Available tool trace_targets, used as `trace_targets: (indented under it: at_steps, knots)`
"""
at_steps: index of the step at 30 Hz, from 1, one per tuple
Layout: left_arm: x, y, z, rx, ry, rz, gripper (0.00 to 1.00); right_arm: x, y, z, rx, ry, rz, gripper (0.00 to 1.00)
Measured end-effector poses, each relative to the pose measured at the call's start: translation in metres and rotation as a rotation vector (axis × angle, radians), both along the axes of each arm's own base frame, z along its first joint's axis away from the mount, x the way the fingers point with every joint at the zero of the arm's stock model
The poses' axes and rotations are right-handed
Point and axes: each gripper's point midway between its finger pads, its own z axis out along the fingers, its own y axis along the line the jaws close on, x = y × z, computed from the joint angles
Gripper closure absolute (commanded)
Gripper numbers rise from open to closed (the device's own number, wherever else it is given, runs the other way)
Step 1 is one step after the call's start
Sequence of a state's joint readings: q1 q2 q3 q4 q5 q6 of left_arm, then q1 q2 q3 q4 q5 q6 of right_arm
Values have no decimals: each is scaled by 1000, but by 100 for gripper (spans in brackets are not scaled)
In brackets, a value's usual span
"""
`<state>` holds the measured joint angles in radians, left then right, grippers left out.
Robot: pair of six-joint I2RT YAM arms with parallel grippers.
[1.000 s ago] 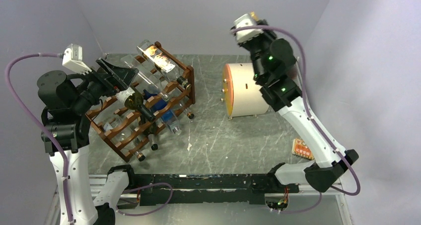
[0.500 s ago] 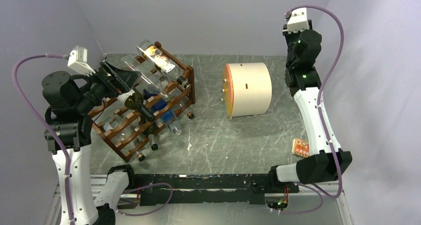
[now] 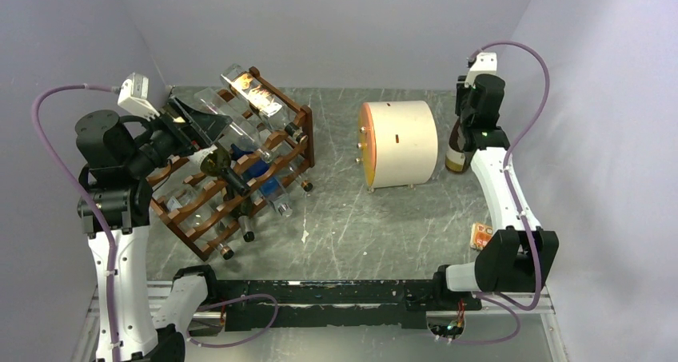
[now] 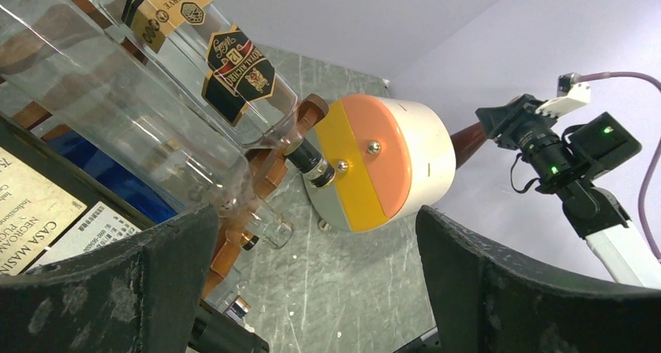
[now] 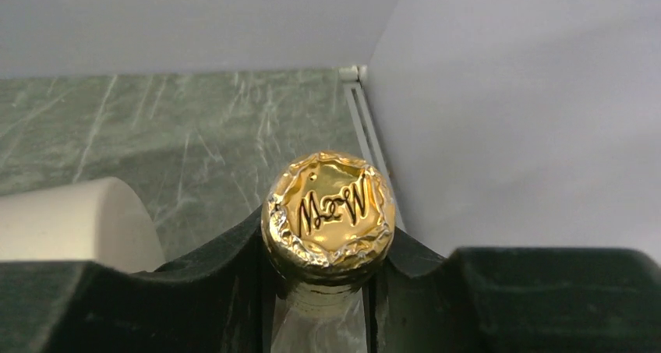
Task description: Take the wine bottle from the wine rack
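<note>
My feed shows a grey-green marbled worktop (image 3: pixel 352 218), veined with pale streaks. Plain lavender walls box it in: the back wall (image 3: pixel 320 26), the left wall (image 3: pixel 40 26) and the right wall (image 3: pixel 608 138). A white strip (image 5: pixel 361 115) runs along the foot of the right wall (the right wrist view shows it best). The light is soft and even. A brushed metal plate (image 3: pixel 336 350) edges the near side.

Cream drum (image 3: pixel 404 142) lies sideways on marbled table (image 3: pixel 352 226); orange packet (image 3: pixel 482 236) nearer front
</note>
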<state>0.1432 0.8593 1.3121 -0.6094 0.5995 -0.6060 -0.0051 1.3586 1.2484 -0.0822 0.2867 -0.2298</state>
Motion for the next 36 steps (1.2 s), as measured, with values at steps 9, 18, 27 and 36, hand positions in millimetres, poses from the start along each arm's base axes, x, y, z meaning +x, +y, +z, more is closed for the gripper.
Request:
trace_targets:
  at_steps: [9, 18, 27, 36]
  knots:
    - [-4, -2, 2, 0, -10, -12, 1, -2, -19, -26, 98, -4, -48, 100]
    - [-7, -3, 2, 0, -15, -15, 1, 6, -14, -28, 178, -73, -22, 100]
    - [-8, -3, -1, -1, -10, -15, 1, 18, -9, -34, 200, -111, 16, 100]
    - [-10, -3, 0, 0, -14, -15, 1, 17, -4, -52, 211, -96, 38, 100]
